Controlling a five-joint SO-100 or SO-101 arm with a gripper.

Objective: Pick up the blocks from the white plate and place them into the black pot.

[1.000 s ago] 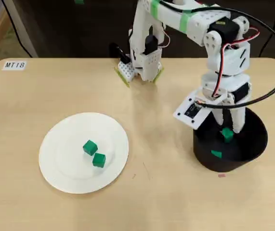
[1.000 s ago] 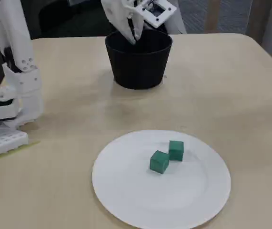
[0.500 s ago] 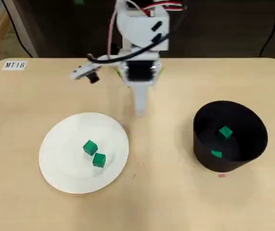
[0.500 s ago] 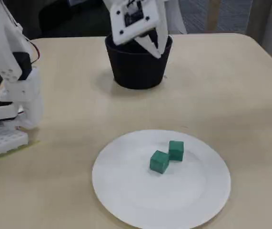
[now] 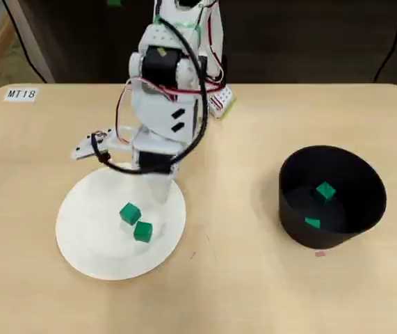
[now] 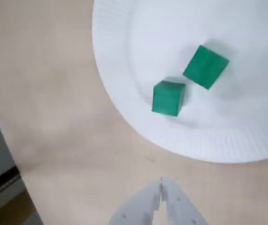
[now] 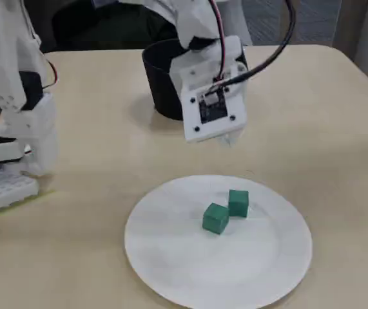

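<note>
Two green blocks (image 5: 130,213) (image 5: 142,231) lie side by side near the middle of the white plate (image 5: 87,243). Two more blocks (image 5: 325,190) (image 5: 312,223) rest inside the black pot (image 5: 302,236) at the right. My gripper (image 5: 159,197) hangs over the plate's upper right rim, short of the blocks. In the wrist view the gripper (image 6: 161,183) is shut and holds nothing, with its tips over bare table just off the plate (image 6: 124,47); the nearer block (image 6: 169,97) and the farther block (image 6: 205,66) lie ahead of it. In the fixed view the wrist camera board hides most of the fingers.
The arm's white base (image 7: 16,148) stands at the left of the fixed view, on the table's far edge in the overhead view. A label reading MT18 (image 5: 21,93) sits at the back left corner. The pot (image 7: 161,90) stands behind the arm in the fixed view.
Earlier the gripper was in the pot with a block; that block now lies in the pot. The arm has swung across the table and come down at the plate's rim.
</note>
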